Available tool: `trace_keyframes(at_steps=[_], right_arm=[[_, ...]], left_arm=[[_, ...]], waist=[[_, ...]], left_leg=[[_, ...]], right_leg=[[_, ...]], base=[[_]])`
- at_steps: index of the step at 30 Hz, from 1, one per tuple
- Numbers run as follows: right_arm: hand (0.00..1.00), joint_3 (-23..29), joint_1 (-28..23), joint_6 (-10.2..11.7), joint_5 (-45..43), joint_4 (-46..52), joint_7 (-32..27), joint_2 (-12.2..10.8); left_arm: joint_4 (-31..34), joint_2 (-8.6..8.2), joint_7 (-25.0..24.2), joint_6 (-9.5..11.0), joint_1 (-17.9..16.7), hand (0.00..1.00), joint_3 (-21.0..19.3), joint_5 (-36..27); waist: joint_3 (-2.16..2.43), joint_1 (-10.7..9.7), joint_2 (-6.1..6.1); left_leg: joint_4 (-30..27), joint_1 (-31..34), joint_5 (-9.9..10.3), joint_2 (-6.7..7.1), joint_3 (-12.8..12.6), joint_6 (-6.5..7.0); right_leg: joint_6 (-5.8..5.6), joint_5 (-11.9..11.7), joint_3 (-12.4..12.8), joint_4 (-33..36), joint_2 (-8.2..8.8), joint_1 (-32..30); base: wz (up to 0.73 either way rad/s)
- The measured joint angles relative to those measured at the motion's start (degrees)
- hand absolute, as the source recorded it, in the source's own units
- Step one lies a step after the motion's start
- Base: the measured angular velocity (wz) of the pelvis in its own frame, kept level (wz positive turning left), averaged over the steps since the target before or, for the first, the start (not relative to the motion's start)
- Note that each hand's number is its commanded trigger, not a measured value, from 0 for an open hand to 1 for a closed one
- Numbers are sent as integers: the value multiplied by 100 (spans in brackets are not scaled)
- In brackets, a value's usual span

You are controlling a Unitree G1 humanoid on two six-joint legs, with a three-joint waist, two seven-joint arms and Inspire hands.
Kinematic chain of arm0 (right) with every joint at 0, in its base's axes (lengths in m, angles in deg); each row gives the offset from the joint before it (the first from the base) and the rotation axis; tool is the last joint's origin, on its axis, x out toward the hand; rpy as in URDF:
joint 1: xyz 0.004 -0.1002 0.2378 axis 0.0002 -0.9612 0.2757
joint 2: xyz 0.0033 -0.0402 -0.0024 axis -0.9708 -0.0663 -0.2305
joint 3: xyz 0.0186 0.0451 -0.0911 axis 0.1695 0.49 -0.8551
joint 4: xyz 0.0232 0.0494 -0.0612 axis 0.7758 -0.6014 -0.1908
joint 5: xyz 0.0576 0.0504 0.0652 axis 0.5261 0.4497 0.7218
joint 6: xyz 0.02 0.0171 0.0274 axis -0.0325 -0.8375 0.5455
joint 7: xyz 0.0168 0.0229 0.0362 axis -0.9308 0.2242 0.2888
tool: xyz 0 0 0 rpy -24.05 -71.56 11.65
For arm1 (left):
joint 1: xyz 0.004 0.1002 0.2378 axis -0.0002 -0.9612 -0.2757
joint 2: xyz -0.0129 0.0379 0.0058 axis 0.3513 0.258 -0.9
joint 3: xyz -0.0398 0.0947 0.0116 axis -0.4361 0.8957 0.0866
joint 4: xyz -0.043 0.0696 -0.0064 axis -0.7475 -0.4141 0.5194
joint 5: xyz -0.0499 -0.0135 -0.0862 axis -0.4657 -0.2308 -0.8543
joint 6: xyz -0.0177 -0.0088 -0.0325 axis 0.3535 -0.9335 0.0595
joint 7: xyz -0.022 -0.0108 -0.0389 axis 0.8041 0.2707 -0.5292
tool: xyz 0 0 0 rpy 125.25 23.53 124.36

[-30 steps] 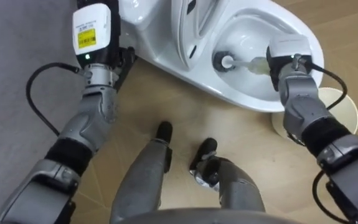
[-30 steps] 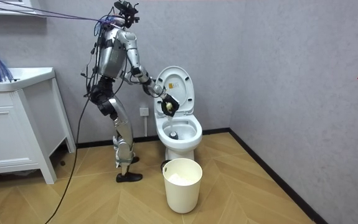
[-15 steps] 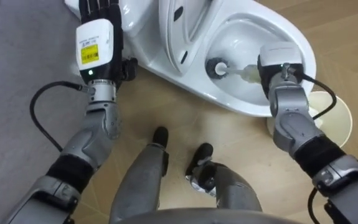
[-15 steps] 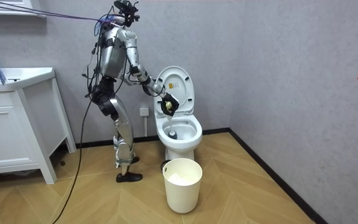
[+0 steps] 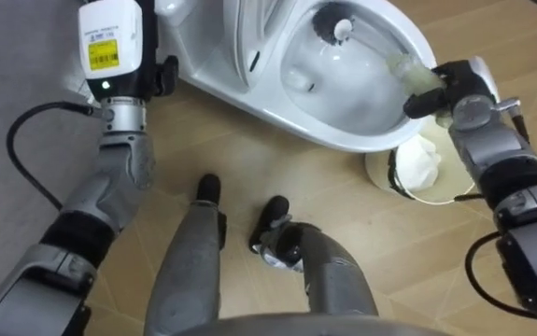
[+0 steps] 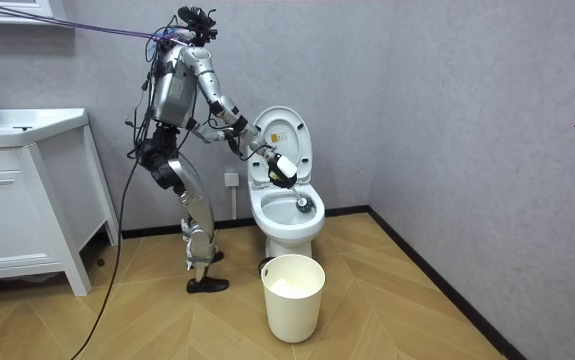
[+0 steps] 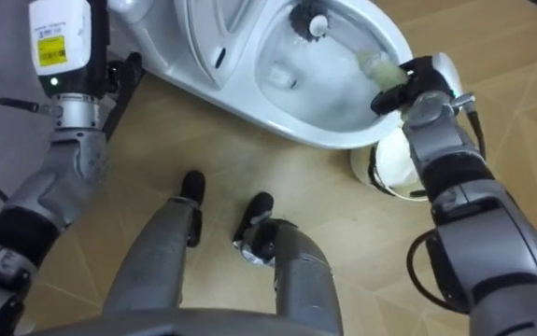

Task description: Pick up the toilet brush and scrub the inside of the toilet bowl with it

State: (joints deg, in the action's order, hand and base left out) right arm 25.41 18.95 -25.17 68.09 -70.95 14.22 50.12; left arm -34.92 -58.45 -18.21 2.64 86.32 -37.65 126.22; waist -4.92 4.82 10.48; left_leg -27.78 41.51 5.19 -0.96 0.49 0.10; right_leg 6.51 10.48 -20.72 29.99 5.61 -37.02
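My right hand (image 5: 447,86) grips the pale handle of the dark-headed toilet brush (image 5: 335,28), its head inside the white ceramic toilet bowl (image 5: 343,140). My left hand (image 5: 109,42) is beside the toilet; I cannot tell its state.

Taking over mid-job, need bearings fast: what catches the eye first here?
The open white ceramic toilet, with a dark-headed toilet brush reaching into its bowl. The right robot hand grips the brush's pale handle at the bowl's rim. A round cream waste bin stands on the wooden floor in front of the toilet.
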Motion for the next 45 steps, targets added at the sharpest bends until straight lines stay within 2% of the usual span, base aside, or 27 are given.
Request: trace_keyframes(at_steps=[4,6,10,11,14,17,18,21,25,29,31,34,36,37,39,40,42,45], right_arm=[[100,7,-9,39,-308,3,-10,2],[100,-21,-8,49,-655,5,-48,-8],[100,-53,-11,48,-1173,50,-57,-87],[100,-115,-45,48,-1404,50,-84,-146],[100,-405,-55,-15,-2161,48,-73,-331],[100,-724,-201,-145,-2944,34,58,-478],[100,-787,-250,-185,-3214,34,141,-529],[100,-1052,-252,-302,-3518,39,261,-552],[100,-1152,-379,-494,-4167,522,579,-550],[100,-1301,-493,-851,-4784,1131,1114,-550],[100,-1416,-545,-1017,-4793,1305,1248,-551],[100,-1498,-752,-1270,-4951,1667,1544,-551],[100,-1579,-988,-1369,-5275,2052,1833,-549],[100,-1592,-1045,-1373,-5379,2145,1921,-549],[100,-1595,-1297,-1396,-5682,2512,2204,-547],[100,-1596,-1352,-1398,-5716,2584,2268,-545],[100,-1597,-1577,-1400,-5843,2842,2503,-533],[100,-1598,-1813,-1396,-5855,3093,2694,-531]], left_arm=[[-43,-20,-109,-35,0,0,-108,298],[-44,-98,-238,-117,46,0,-85,328],[-51,-201,-381,-244,100,0,-51,303],[-60,-284,-454,-302,114,0,-56,303],[-38,-469,-651,-439,149,0,-31,285],[-41,-543,-862,-503,159,0,11,286],[-40,-567,-931,-521,148,0,19,288],[19,-617,-1017,-522,156,0,18,287],[260,-619,-1019,-419,157,0,13,289],[286,-748,-992,-357,161,0,16,299],[289,-767,-990,-358,157,0,19,298],[365,-766,-895,-364,111,0,18,297],[364,-721,-806,-362,-2,0,10,287],[364,-701,-804,-362,-40,0,8,285],[360,-637,-804,-366,-149,0,7,283],[353,-629,-806,-373,-164,0,7,280],[301,-590,-847,-383,-242,0,7,277],[86,-511,-890,-366,-325,0,-1,172]], waist=[[2,-26,-5],[2,17,-19],[5,87,-121],[9,152,-171],[16,196,-467],[36,329,-680],[58,352,-733],[73,426,-827],[79,495,-854],[128,510,-917],[175,524,-923],[199,571,-950],[269,574,-923],[281,574,-924],[348,576,-871],[366,577,-853],[399,574,-783],[401,521,-628]], left_leg=[[-64,41,-11,48,4,19],[-98,27,1,64,15,34],[-91,12,13,76,3,49],[-91,-20,14,78,-10,51],[-132,-36,25,74,13,59],[-90,-85,27,84,10,57],[-77,-92,26,83,5,54],[-75,-93,29,31,15,13],[-111,-94,71,-76,60,-69],[-85,-132,98,-145,62,-119],[-81,-170,105,-161,55,-133],[-24,-325,124,-189,14,-156],[118,-491,131,-205,-26,-167],[149,-541,135,-220,-33,-173],[256,-711,136,-234,-28,-192],[264,-751,137,-241,-27,-198],[343,-985,144,-251,-31,-215],[437,-1249,144,-247,-36,-225]], right_leg=[[-9,23,-12,79,53,-55],[-17,18,-12,77,45,-24],[-25,18,-5,71,40,-5],[-25,10,11,70,39,18],[-40,2,-28,47,29,78],[-43,-1,-23,47,36,101],[-37,9,-21,56,37,100],[8,-13,-33,-9,-21,124],[72,-66,-62,-188,-173,216],[116,-95,-62,-268,-263,284],[121,-98,-60,-310,-286,312],[123,-97,-27,-401,-320,462],[122,-102,8,-532,-348,603],[121,-114,13,-565,-370,658],[123,-122,19,-717,-414,822],[125,-123,14,-742,-425,870],[126,-124,30,-828,-454,1097],[119,-100,75,-952,-472,1335]], base=[[3],[0],[-4],[-5],[1],[0],[0],[-4],[-6],[-3],[-5],[-7],[-8],[-6],[0],[0],[0],[-5]])
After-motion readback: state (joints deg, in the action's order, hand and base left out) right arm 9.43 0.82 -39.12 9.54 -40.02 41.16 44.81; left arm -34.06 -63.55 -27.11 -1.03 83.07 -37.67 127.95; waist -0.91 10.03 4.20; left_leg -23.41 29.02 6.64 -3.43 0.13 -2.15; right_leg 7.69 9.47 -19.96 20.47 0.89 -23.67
